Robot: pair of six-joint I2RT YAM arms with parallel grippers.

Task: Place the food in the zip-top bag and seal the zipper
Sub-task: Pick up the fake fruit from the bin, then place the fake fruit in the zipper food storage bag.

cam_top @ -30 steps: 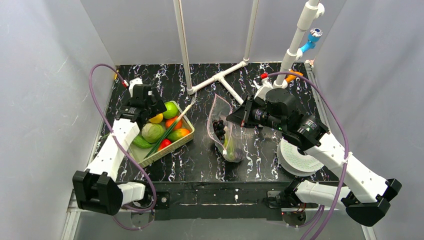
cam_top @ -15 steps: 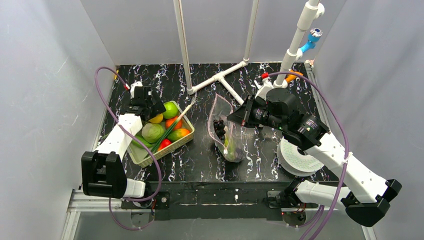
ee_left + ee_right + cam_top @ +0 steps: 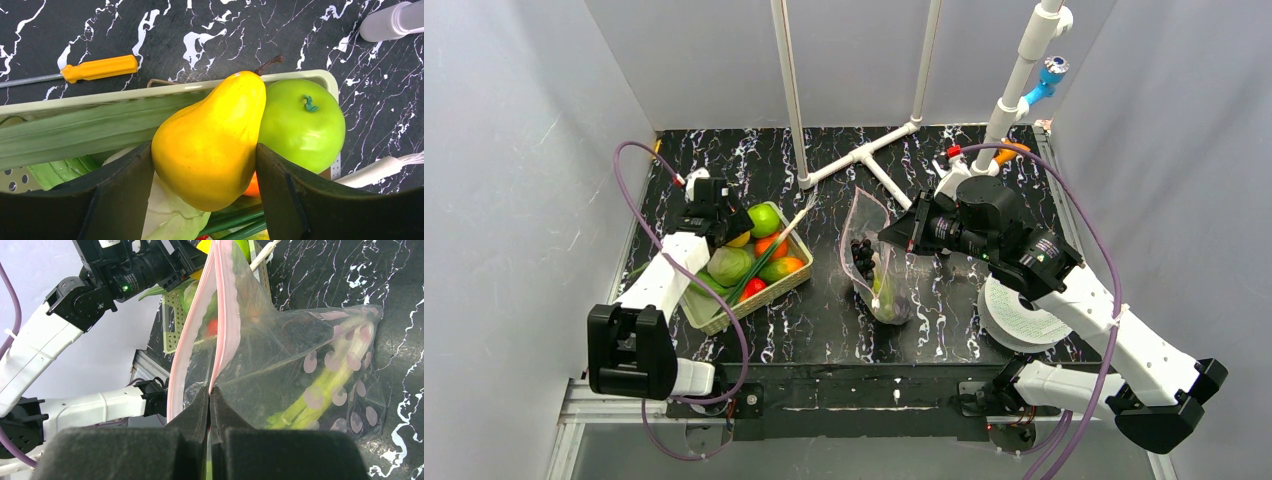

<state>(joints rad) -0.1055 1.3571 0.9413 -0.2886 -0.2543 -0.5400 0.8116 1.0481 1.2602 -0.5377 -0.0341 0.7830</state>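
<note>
The tan basket (image 3: pixel 796 279) at the left holds the food: a yellow pear (image 3: pixel 737 238), a green apple (image 3: pixel 766 219), a cabbage (image 3: pixel 729 265), and orange and red pieces. My left gripper (image 3: pixel 724 224) is down at the basket's far corner. In the left wrist view its gripper (image 3: pixel 202 185) has both fingers pressed against the sides of the pear (image 3: pixel 210 135), next to the apple (image 3: pixel 302 125). My right gripper (image 3: pixel 886 237) is shut on the pink zipper (image 3: pixel 222 315) and holds the clear bag (image 3: pixel 879 275) up with its mouth open. Grapes (image 3: pixel 861 257) and a leek (image 3: pixel 320 385) lie inside.
A white pipe frame (image 3: pixel 864 155) stands behind the bag. A white round roll (image 3: pixel 1019 315) lies under my right arm. An orange-handled screwdriver (image 3: pixel 100 68) lies on the table beyond the basket rim (image 3: pixel 100 97). Grey walls close in both sides.
My left arm has drawn its elbow in and the gripper has settled a little lower over the basket's far corner, around the pear. The right arm and bag have not moved.
</note>
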